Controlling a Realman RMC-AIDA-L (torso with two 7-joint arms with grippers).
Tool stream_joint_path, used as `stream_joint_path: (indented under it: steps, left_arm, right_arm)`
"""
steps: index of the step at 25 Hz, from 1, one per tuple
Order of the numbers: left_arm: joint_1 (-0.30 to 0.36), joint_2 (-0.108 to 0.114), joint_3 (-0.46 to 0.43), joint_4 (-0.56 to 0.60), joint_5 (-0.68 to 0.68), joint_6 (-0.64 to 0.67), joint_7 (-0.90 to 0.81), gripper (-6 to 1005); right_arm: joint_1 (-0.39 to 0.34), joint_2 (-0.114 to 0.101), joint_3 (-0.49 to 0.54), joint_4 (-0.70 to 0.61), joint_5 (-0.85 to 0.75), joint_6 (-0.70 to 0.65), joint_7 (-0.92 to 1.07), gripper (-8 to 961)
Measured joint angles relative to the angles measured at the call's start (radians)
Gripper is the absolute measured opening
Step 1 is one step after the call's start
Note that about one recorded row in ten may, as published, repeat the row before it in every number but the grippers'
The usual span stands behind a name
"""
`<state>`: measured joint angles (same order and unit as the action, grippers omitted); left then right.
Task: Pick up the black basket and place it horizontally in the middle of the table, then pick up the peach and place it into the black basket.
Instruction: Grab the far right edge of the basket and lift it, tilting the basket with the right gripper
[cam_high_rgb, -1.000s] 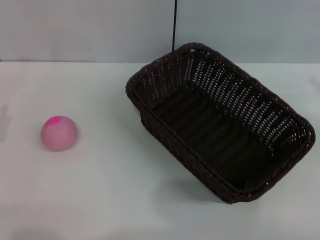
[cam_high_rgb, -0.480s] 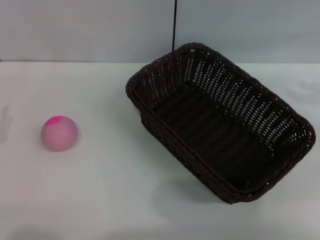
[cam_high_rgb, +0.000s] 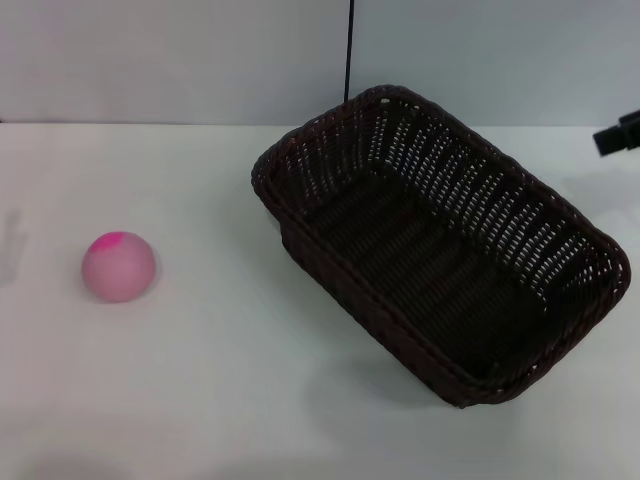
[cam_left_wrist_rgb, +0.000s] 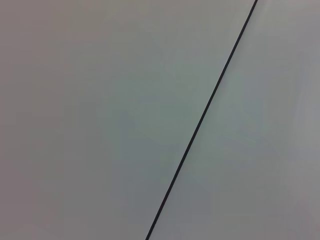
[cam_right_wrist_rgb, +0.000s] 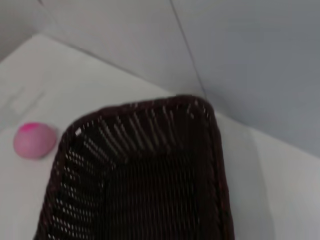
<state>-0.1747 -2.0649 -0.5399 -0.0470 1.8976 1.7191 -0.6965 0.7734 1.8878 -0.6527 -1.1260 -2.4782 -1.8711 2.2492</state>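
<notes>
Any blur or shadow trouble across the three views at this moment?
Head view: sharp, evenly lit, the black basket and the peach casting soft shadows on the table. Right wrist view: soft and smeared, basket weave indistinct. Left wrist view: only a plain wall with a dark seam.

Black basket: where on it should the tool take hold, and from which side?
Probably the rolled rim of the black basket at its right-hand end, from above and the robot's right. The basket lies diagonally and open-topped on the table, the rim is exposed, and the right tool is just entering there. The peach sits apart on the left.
</notes>
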Motion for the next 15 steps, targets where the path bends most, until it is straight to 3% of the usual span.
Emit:
stream_joint_path:
  steps: [15]
  left_arm:
    - [-0.007, 0.0, 0.0, -0.004, 0.0, -0.009, 0.0, 812]
  right_arm:
    - [0.023, 0.02, -0.162, 0.25, -0.039, 0.225, -0.047, 603]
